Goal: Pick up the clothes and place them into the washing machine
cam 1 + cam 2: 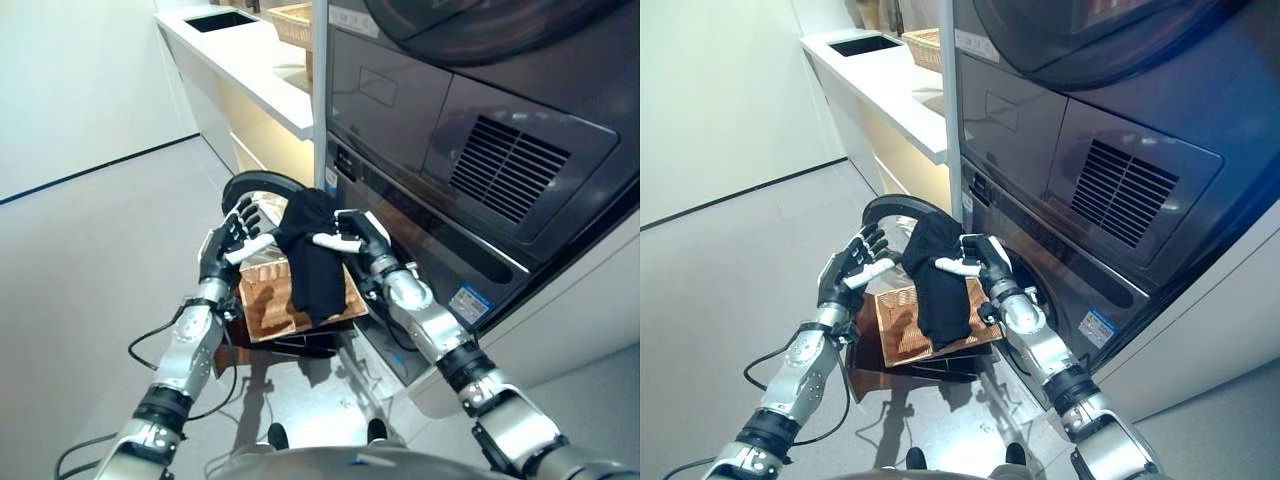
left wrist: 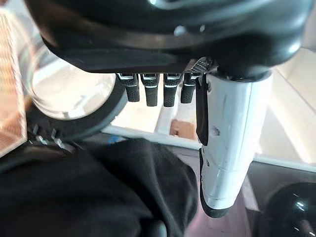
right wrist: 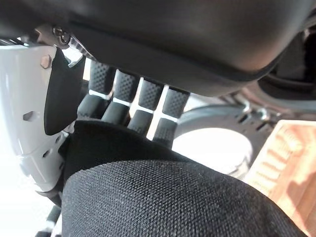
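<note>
Gripping limp black woven garment (image 1: pixel 308 250): right hand (image 1: pixel 358 232), fingers curled.

Pretty tight here: the open round door (image 1: pixel 262 190) sits just left of the hands, the washing machine (image 1: pixel 440 230) front is right alongside, and the wicker basket (image 1: pixel 925 320) blocks below.

The floor (image 1: pixel 90 270) is smooth and light grey. A white wall (image 1: pixel 70 80) stands behind it. A long white counter (image 1: pixel 245 65) holds a woven basket (image 1: pixel 290 20).
</note>
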`<state>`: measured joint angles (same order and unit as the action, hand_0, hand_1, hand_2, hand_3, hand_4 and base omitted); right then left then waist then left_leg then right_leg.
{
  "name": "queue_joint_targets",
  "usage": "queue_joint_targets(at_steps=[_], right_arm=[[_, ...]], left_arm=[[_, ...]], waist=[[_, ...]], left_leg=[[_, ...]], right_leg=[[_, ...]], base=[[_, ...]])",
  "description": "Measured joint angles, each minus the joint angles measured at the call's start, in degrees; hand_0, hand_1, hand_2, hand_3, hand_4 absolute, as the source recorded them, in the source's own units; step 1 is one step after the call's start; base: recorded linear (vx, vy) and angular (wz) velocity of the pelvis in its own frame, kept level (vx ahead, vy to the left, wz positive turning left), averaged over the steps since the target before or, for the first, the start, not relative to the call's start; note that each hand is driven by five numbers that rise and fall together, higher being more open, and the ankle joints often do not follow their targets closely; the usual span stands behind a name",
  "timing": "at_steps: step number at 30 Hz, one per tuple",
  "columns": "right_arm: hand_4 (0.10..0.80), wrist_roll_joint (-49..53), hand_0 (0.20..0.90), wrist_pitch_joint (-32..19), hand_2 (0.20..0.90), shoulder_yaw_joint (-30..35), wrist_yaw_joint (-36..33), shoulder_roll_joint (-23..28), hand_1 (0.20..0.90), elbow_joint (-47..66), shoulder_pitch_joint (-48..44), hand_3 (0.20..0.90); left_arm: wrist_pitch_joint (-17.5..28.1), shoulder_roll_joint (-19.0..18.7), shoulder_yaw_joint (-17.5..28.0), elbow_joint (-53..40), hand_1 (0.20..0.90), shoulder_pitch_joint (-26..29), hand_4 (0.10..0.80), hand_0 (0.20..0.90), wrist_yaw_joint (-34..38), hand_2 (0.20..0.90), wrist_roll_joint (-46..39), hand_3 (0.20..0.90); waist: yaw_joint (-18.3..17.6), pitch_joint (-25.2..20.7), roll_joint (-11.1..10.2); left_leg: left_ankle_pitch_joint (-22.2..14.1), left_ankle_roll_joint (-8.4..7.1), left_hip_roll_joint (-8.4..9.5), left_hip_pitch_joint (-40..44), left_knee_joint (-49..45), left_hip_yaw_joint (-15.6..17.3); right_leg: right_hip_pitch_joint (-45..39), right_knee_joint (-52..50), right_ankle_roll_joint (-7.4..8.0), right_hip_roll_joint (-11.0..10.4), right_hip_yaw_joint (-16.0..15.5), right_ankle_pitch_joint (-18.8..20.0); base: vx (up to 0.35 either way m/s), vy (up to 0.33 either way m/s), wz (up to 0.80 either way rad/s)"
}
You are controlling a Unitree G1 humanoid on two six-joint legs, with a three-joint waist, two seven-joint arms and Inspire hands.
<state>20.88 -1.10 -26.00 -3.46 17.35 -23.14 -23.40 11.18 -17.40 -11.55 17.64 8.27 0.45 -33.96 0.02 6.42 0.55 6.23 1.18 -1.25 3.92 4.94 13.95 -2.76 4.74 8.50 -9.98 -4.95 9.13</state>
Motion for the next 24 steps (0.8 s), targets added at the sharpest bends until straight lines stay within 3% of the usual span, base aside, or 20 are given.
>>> queue_joint_targets(at_steps=[24], right_arm=[[0.300, 1.8, 0.200, 0.0, 0.200, -3.6, 2.3, -0.5, 0.200, 3.4, 0.0, 0.200]], left_arm=[[-3.1, 1.7, -3.3, -2.0, 0.900, -2.8, 0.800, 0.900, -5.2, 0.900, -9.0, 0.900]], waist=[[0.6, -2.3, -0.1]], left_leg=[[-0.3, 0.36, -0.01, 0.7, 0.0, -0.1]], right_leg=[[-0.7, 0.1, -0.23, 0.0, 0.1, -0.1]], base=[[0.000, 0.000, 0.00]])
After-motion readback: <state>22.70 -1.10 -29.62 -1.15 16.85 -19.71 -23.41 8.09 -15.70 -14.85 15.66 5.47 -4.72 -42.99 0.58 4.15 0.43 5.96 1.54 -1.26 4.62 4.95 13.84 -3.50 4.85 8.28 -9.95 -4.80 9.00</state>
